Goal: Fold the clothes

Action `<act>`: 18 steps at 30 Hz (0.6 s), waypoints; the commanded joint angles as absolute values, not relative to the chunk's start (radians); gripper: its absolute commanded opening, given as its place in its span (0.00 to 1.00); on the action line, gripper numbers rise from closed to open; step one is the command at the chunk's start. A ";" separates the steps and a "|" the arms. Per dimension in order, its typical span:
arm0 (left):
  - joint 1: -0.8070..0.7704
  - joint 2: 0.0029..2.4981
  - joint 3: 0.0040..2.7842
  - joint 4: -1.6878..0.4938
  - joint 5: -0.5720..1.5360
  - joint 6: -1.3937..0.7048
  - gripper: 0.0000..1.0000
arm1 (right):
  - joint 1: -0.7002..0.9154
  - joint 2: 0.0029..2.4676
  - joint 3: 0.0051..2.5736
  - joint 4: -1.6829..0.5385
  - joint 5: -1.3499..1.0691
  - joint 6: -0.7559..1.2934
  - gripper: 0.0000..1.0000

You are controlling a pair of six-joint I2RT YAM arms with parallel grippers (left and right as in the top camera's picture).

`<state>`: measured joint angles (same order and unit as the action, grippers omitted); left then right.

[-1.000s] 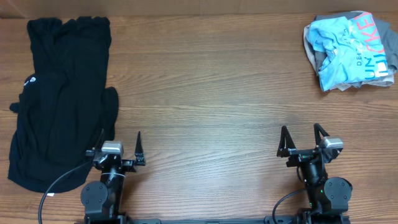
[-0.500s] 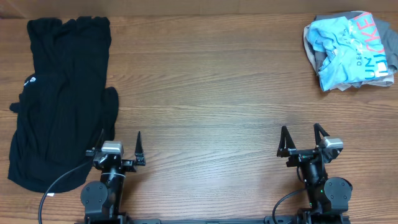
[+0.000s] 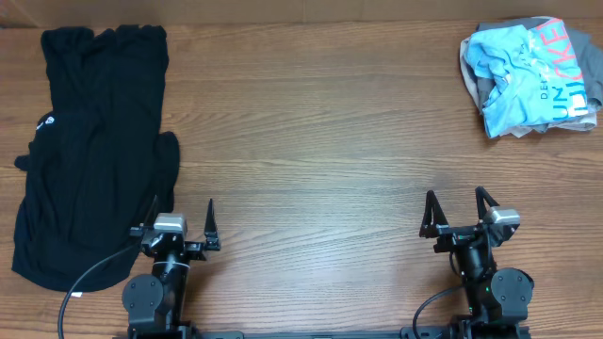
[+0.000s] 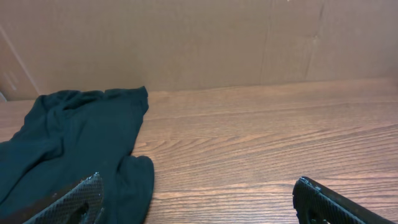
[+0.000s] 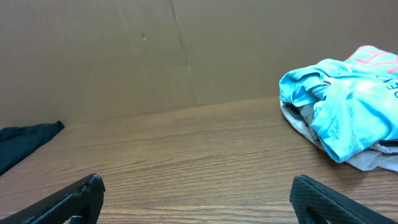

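A: Where's the black garment (image 3: 91, 151)?
B: Left side of the desk (image 3: 311, 141), crumpled; its layers are hard to separate.
A: Claws?
B: Left claw (image 3: 182, 218) and right claw (image 3: 459, 207) both spread wide, empty. Light-blue pile (image 3: 529, 77) far right, cut off.

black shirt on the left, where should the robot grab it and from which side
Probably the black shirt's near right edge, beside the open left gripper. That bulging hem lies closest and free on the table, so a pinch from above, coming in from the right, looks easiest.
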<state>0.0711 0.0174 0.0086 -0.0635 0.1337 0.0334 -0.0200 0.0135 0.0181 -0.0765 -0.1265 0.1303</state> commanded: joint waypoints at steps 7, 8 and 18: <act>0.063 0.004 0.005 -0.061 0.122 0.046 1.00 | -0.024 0.003 0.008 -0.055 -0.128 0.130 1.00; 0.063 0.004 0.005 -0.051 0.118 0.047 1.00 | -0.024 0.003 0.008 -0.058 -0.128 0.130 1.00; 0.063 0.004 0.005 -0.039 0.133 0.045 1.00 | -0.023 0.003 0.008 -0.058 -0.161 0.130 1.00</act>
